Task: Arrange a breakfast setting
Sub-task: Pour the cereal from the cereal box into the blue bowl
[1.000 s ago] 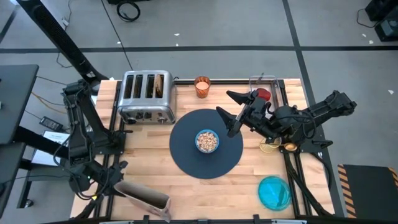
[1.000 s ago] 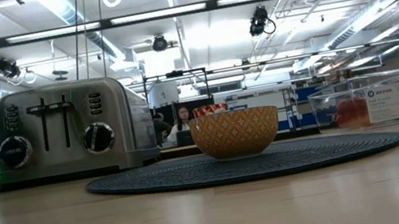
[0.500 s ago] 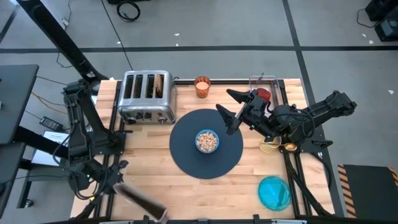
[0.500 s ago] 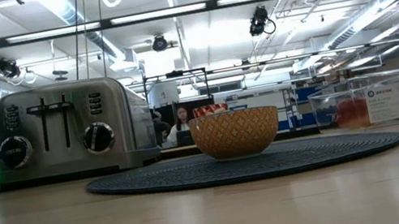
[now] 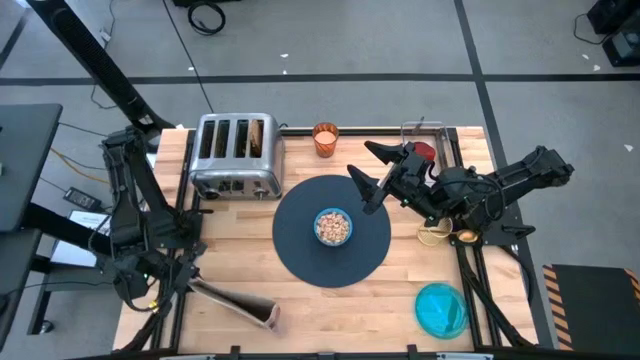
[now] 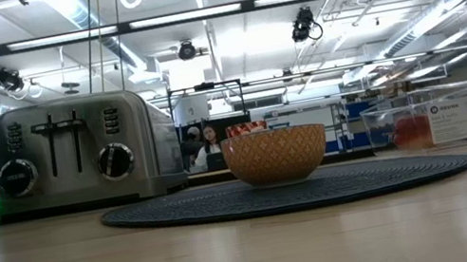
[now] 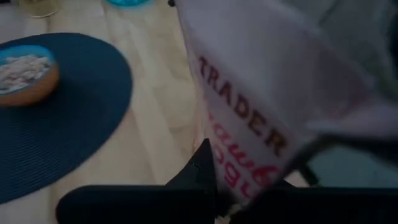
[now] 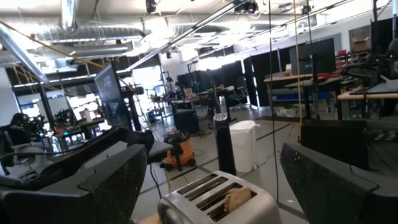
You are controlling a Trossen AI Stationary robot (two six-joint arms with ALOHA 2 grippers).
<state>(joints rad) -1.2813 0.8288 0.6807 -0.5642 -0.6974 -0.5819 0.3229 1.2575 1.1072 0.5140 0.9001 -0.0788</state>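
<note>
The left gripper (image 5: 190, 287) is closed on a bag (image 5: 235, 306) held above the table (image 5: 300, 310); the right gripper (image 5: 368, 172) is held wide open above the mat (image 5: 300, 250).

The bowl (image 5: 333, 226) sits on the mat (image 5: 300, 255) at the middle of the desk (image 5: 330, 308). The toaster (image 5: 236, 156) stands behind the mat to the left, with the cup (image 5: 325, 139) just right of it. The plate (image 5: 441, 308) lies at the front right corner.

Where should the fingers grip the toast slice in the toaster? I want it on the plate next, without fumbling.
Grip the toast slice by its top edge, coming straight down from above. It stands upright in the slot of the toaster nearest the orange cup, with only its top showing, so the sides cannot be reached. The open right gripper, hovering above the mat's rim, looks nearest.
</note>
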